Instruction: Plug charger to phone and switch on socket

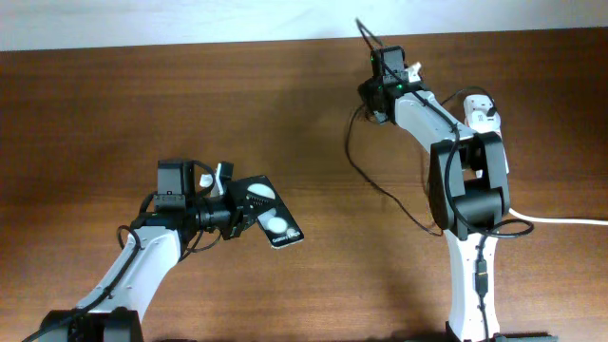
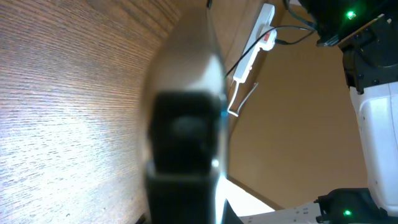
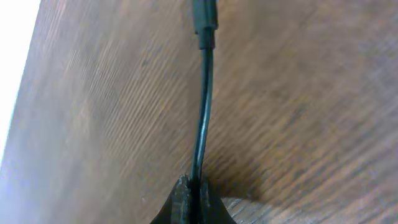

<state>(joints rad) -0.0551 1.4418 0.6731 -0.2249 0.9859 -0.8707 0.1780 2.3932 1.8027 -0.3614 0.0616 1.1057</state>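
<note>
Right tool [image 3: 194, 185] pinched on charger [image 3: 204, 112], arm stretched to far table [image 1: 285, 114] edge, left tool [image 1: 241, 213] clamping phone [image 1: 275, 221], elbow bent

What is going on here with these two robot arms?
The left arm's fingers hold a flat black rectangular phone with white circles by one end. The right arm's fingers are shut on a thin black charger cable, its connector tip sticking out beyond them. Phone and tip are far apart, so the phone is not plugged in yet. The white oblong power strip lies by the right arm.
</note>
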